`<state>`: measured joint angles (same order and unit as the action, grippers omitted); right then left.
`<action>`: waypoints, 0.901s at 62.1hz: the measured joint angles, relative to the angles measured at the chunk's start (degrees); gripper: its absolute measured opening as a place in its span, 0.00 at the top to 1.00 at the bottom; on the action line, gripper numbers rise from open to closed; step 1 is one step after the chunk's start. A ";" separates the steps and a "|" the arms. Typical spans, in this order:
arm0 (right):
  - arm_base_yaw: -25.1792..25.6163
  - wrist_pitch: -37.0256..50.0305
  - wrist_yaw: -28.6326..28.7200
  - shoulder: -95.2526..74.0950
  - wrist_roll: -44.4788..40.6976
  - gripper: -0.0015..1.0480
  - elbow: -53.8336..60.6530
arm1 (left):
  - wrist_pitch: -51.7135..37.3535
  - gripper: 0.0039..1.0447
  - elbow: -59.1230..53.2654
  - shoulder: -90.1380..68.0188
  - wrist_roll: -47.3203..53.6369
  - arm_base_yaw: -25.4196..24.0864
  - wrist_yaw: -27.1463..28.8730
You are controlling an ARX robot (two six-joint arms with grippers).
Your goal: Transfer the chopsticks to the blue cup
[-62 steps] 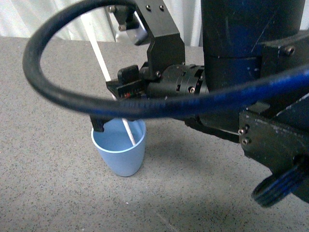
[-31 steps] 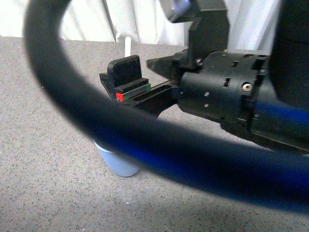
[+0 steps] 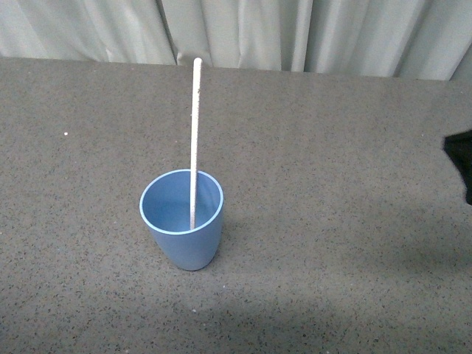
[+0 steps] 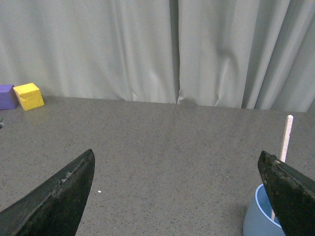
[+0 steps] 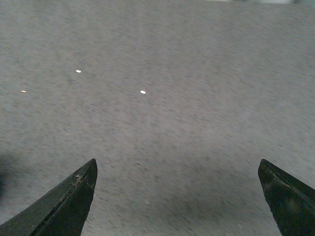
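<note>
The blue cup (image 3: pixel 182 219) stands upright on the grey table in the front view. The chopstick (image 3: pixel 195 133), a pale cream-white stick, stands in it nearly upright and rises well above the rim. No gripper holds it. In the left wrist view the cup (image 4: pixel 258 221) and the chopstick (image 4: pixel 285 137) show beside one fingertip; my left gripper (image 4: pixel 177 172) is open and empty. My right gripper (image 5: pixel 177 172) is open and empty over bare table. A dark part of an arm (image 3: pixel 461 158) shows at the right edge of the front view.
A yellow block (image 4: pixel 28 96) and a purple block (image 4: pixel 7 96) sit on the table by the grey curtain (image 3: pixel 236 33) that hangs along the table's far edge. A few small white specks (image 5: pixel 142 92) lie on the table surface.
The arm and cable that filled the front view have pulled away to the right, out of the picture. The chopstick, slanted a second ago, now stands nearly upright in the cup, released.
</note>
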<state>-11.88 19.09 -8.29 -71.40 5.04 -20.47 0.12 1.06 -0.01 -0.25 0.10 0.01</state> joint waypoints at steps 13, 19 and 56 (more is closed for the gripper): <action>5.79 28.33 2.29 10.58 -3.63 0.31 15.10 | 0.00 0.06 0.00 0.00 0.00 0.00 0.00; 6.95 32.15 3.61 16.24 -4.35 0.48 17.09 | 0.00 0.06 0.00 -0.04 0.00 0.00 0.00; 11.74 10.21 8.20 41.70 -4.94 0.99 20.20 | 0.00 0.06 0.00 -0.04 0.00 0.00 0.00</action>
<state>-0.14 29.30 -0.10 -29.69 0.10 -0.27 0.12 1.06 -0.05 -0.25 0.10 0.01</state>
